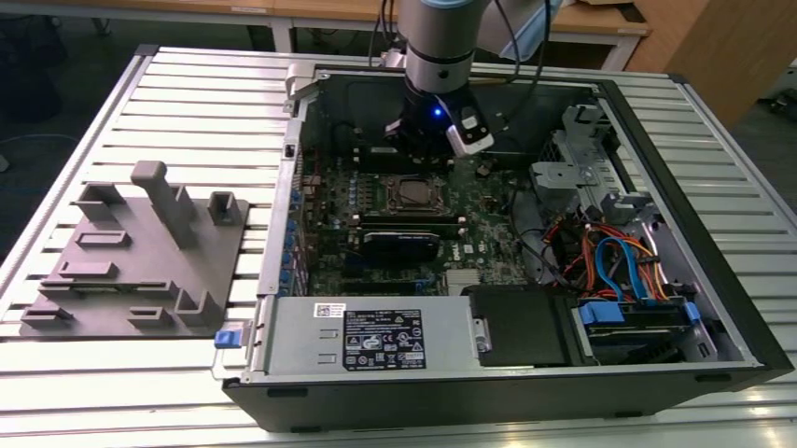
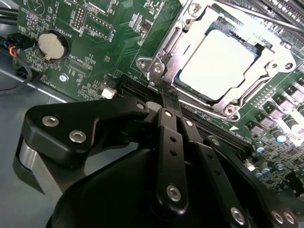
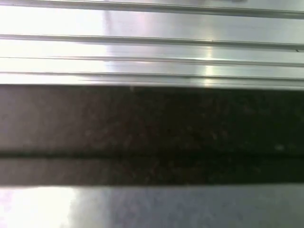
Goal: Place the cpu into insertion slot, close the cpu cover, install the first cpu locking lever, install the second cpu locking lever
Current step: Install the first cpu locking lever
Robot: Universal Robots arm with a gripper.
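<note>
In the exterior view, the arm [image 1: 439, 47] reaches down into the open case [image 1: 524, 373], its lower end hanging at the far end of the board [image 1: 373, 233], just beyond the slot [image 1: 408, 192]. The slot lies mid-board, with a dark card [image 1: 401, 245] nearer the camera and the case wall [image 1: 297, 187] toward the exterior view's left; there is bare board between slot and wall. A grey fixture [image 1: 137, 257] sits well apart on the ribbed table [image 1: 75, 392], outside the case. In the second wrist view, the gripper [image 2: 172, 100] has its two black fingers pressed together, nothing between them, tips just beside one corner of the cover [image 2: 173, 40], over a long black memory slot [image 2: 137, 88]. The cpu [image 2: 216, 64] already lies flat in the slot, its pale top showing through the window of the cover, which is down around it. A round coin cell [image 2: 47, 43] sits well away across open green board. In the first wrist view, bright ribbed metal [image 3: 152, 42] runs above a straight edge, with a dark band [image 3: 152, 133] below it.
</note>
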